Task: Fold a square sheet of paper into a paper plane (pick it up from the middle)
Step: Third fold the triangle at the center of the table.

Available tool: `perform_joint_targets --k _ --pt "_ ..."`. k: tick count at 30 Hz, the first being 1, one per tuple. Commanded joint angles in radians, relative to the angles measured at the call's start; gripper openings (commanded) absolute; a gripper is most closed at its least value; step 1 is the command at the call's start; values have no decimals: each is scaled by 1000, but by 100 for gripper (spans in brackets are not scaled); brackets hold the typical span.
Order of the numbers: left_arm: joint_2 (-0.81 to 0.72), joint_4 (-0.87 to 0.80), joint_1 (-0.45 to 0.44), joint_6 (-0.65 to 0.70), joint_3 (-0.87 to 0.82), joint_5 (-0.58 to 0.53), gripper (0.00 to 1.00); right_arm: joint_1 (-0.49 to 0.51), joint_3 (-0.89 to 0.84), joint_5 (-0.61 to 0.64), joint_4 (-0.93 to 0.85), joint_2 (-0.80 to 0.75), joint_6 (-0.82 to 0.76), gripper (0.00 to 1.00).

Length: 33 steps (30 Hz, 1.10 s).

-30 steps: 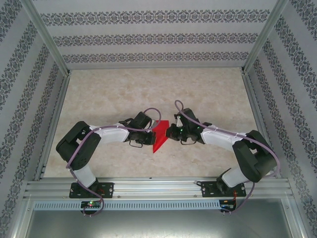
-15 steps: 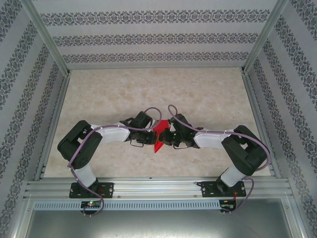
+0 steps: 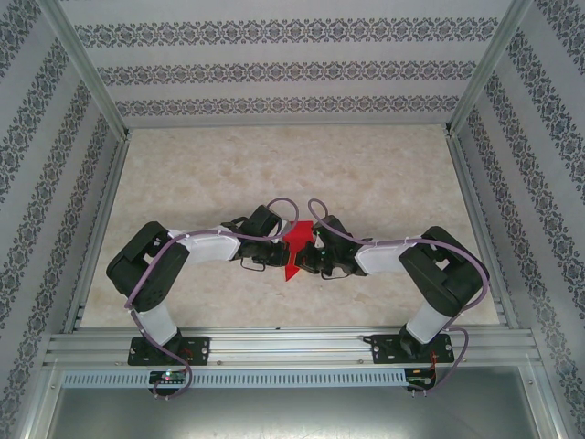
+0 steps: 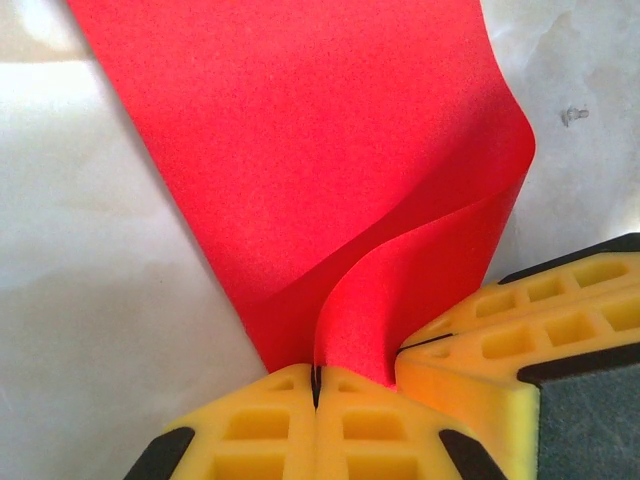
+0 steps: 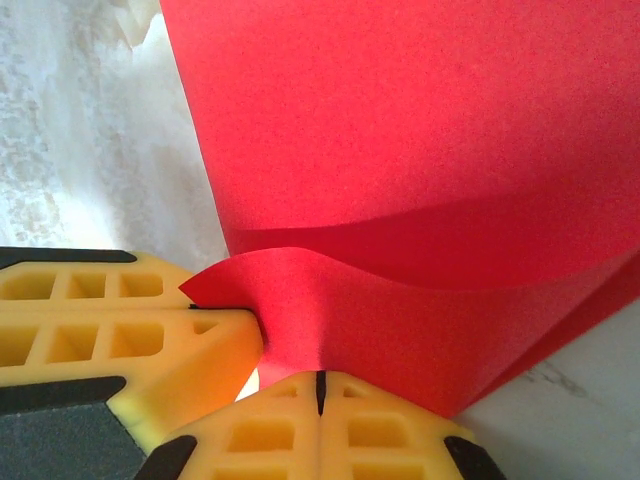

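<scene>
While it's pinched from both sides, thin red paper sheet [image 4: 300,150] sits buckled.
Left gripper [image 4: 316,388], right gripper [image 5: 320,386] — both clenched on it.

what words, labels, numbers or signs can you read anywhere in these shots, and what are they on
No readable text anywhere.
square sheet of paper: plain red, no print.
left gripper and right gripper, both pinched shut on the paper: yellow fingers unmarked.
wallpaper: ornament bands, no lettering.
small boards at the arm bases: too small to read.
</scene>
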Motion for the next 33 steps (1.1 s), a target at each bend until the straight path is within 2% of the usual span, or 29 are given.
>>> perform_joint_targets --k 1,5,8,17,24,27,33 --pt "31 -66 6 24 10 -33 3 -21 -9 4 -1 -21 6 1" --pt "28 -69 6 26 8 -35 3 -73 -6 -11 0 -130 -16 1" --pt "28 -72 6 28 9 -36 3 -115 4 -38 -6 -143 -44 1" --pt "27 -77 6 29 10 -38 3 -144 9 -41 11 -57 -65 1" --pt "27 -84 6 33 8 -47 2 -151 2 18 -35 12 -108 1" --pt "28 -89 6 35 8 -50 2 -161 37 14 -116 44 -108 2" --pt "25 -97 6 38 9 -55 2 -171 53 -7 -162 -86 -127 4"
